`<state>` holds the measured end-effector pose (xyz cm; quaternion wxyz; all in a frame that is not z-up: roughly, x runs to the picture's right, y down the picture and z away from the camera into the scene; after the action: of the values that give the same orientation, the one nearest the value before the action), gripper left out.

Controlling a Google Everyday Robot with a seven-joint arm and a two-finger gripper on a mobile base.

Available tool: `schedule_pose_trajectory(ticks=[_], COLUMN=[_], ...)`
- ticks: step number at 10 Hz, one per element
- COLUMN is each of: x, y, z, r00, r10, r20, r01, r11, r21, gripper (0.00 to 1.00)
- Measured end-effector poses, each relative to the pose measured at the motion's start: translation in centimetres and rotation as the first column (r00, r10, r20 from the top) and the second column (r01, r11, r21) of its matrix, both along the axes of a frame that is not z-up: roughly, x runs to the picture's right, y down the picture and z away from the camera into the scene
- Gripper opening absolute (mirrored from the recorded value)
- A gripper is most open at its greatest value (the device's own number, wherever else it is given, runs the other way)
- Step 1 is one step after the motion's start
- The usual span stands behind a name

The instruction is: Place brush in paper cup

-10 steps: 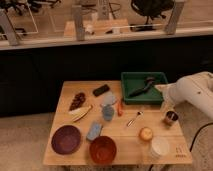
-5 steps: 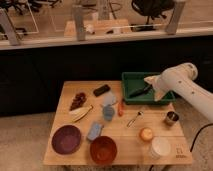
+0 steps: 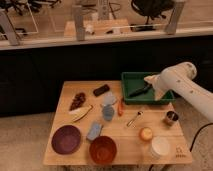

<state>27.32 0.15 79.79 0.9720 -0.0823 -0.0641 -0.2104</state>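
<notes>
The paper cup (image 3: pixel 161 147) stands upright at the wooden table's (image 3: pixel 127 150) front edge, well in front of the gripper. The metal cup (image 3: pixel 171 118) sits closer to the gripper. The gripper (image 3: pixel 149 81) hangs over the green tray (image 3: pixel 132 80); it is open and grasps nothing. The brush (image 3: pixel 138 91) lies in the tray, just beside the gripper.

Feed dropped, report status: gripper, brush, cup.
Gripper over green tray, beside brush. Brush in tray, not in paper cup at front right. Metal cup stands between tray and paper cup.
</notes>
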Motion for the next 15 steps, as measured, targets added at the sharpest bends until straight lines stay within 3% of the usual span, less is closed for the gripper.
schedule_pose_trajectory(ticks=[3,5,7,8,10,12,15], x=[0.2,0.2,-0.3,-0.4,-0.1,-0.3,0.0], y=[-0.6,-2.3,-3.5,-3.5,-2.3,-1.1,0.9], z=[1.1,3.8,6.5,7.5,9.5,11.0,13.9], r00=[1.0,0.998,0.987,0.98,0.971,0.967,0.97], r10=[-0.011,-0.064,-0.159,-0.199,-0.238,-0.252,-0.238], r20=[0.004,0.01,0.013,0.012,0.02,0.035,0.048], r01=[0.011,0.064,0.16,0.199,0.238,0.254,0.243], r11=[0.9999,0.9979,0.9868,0.9783,0.9616,0.9488,0.9463], r21=[0.003,-0.003,-0.026,-0.056,-0.136,-0.188,-0.214], gripper=[0.8,0.8,0.8,0.8,0.8,0.8,0.8])
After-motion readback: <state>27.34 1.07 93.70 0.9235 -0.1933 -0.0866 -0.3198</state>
